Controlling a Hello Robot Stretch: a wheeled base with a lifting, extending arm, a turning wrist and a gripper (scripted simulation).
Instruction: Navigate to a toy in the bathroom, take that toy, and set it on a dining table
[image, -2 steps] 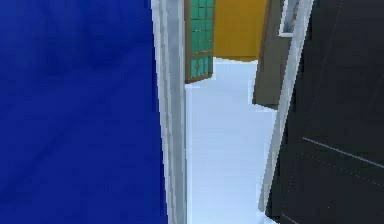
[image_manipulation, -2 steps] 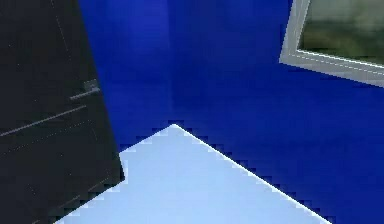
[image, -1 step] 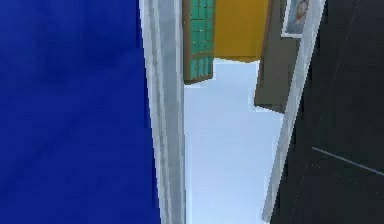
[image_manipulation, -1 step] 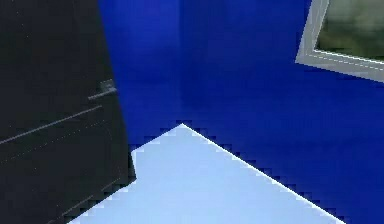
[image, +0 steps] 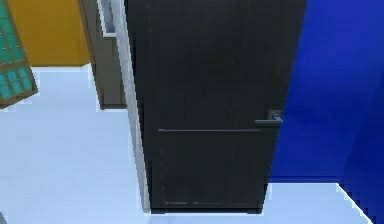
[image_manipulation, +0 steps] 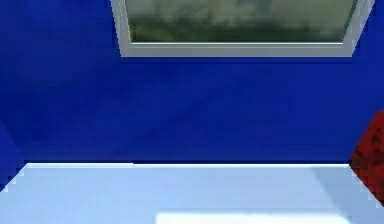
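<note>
A dark, nearly black door (image: 210, 100) stands close ahead in the forward view, with a lever handle (image: 270, 120) on its right side. A blue wall (image: 335, 90) runs to the right of it. In the arm side view the same kind of blue wall (image_manipulation: 190, 110) faces me across pale floor (image_manipulation: 180, 190).
A framed picture or window with a grey frame (image_manipulation: 235, 25) hangs high on the blue wall. A red object (image_manipulation: 372, 155) pokes in at the arm side view's right edge. An orange wall (image: 45, 30), a brown panel (image: 108, 70) and a teal grid object (image: 12, 60) lie at the forward view's left.
</note>
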